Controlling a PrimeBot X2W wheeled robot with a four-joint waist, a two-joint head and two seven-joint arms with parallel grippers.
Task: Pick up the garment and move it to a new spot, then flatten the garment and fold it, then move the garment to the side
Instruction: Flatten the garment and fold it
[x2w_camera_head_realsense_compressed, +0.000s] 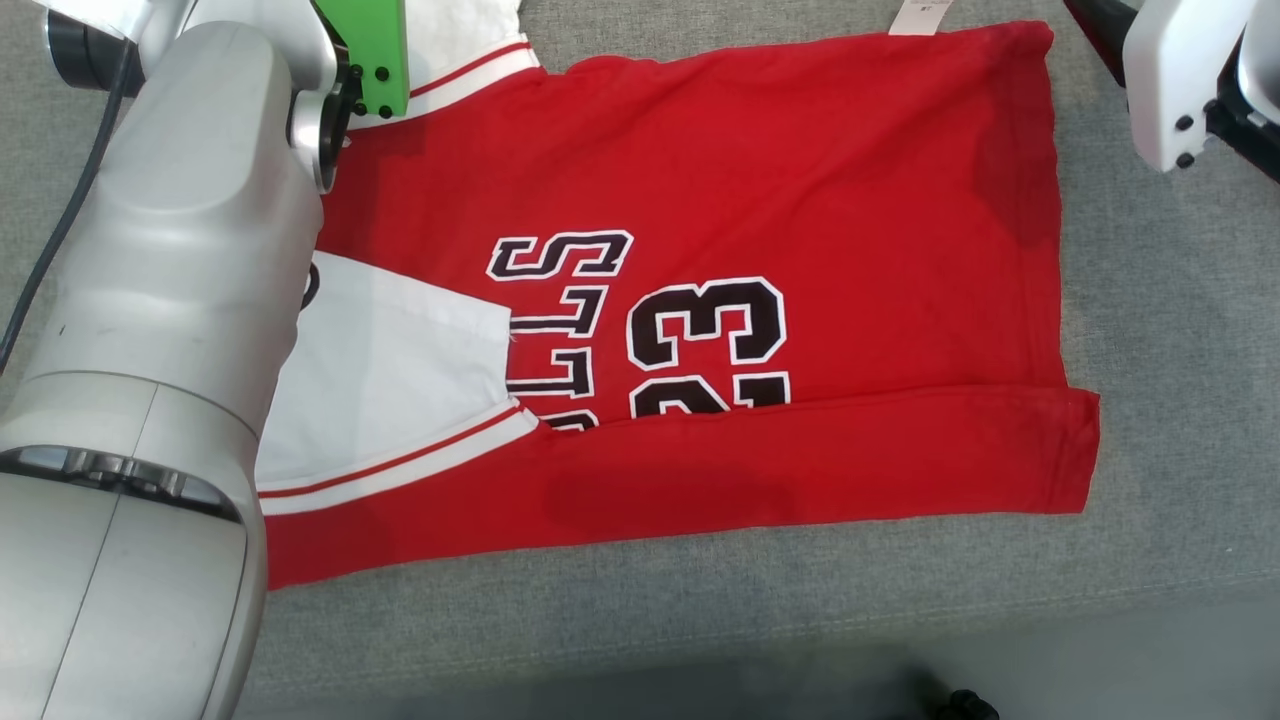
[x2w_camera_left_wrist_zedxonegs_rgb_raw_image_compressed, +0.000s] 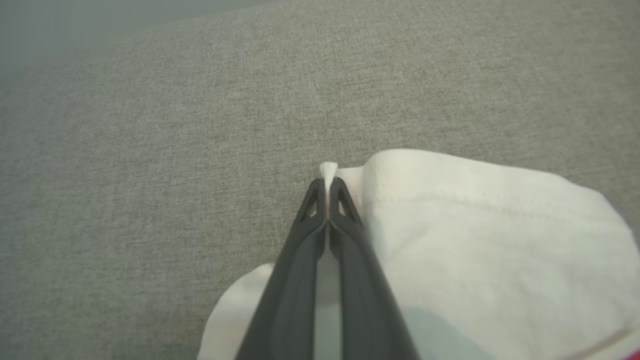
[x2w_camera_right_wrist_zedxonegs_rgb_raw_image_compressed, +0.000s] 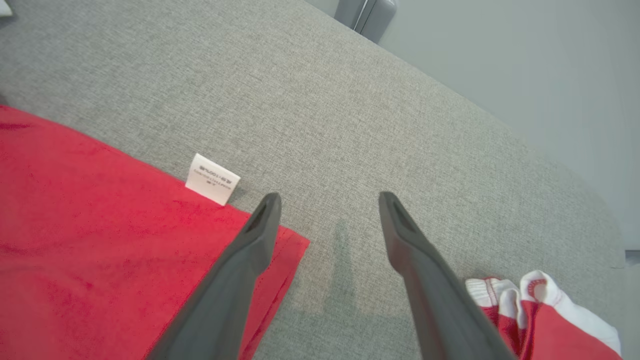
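Observation:
The garment (x2w_camera_head_realsense_compressed: 760, 200) is a red jersey with white sleeves and black "23" lettering, spread flat on the grey cloth surface (x2w_camera_head_realsense_compressed: 1180, 330); its near long edge is folded over onto the body. In the left wrist view my left gripper (x2w_camera_left_wrist_zedxonegs_rgb_raw_image_compressed: 327, 187) is shut on the edge of a white sleeve (x2w_camera_left_wrist_zedxonegs_rgb_raw_image_compressed: 480, 240), a pinch of white fabric sticking out past the tips. My right gripper (x2w_camera_right_wrist_zedxonegs_rgb_raw_image_compressed: 327, 205) stands open just above the surface, its left finger over the jersey's red hem corner (x2w_camera_right_wrist_zedxonegs_rgb_raw_image_compressed: 280, 245), nothing between its fingers. A white care label (x2w_camera_right_wrist_zedxonegs_rgb_raw_image_compressed: 212, 179) pokes out from the far long edge.
My left forearm (x2w_camera_head_realsense_compressed: 150, 330) covers the jersey's left end in the head view. A second bunched red and white garment (x2w_camera_right_wrist_zedxonegs_rgb_raw_image_compressed: 545, 315) lies at the lower right of the right wrist view. The grey surface ends at a pale floor (x2w_camera_right_wrist_zedxonegs_rgb_raw_image_compressed: 525, 55) beyond its edge.

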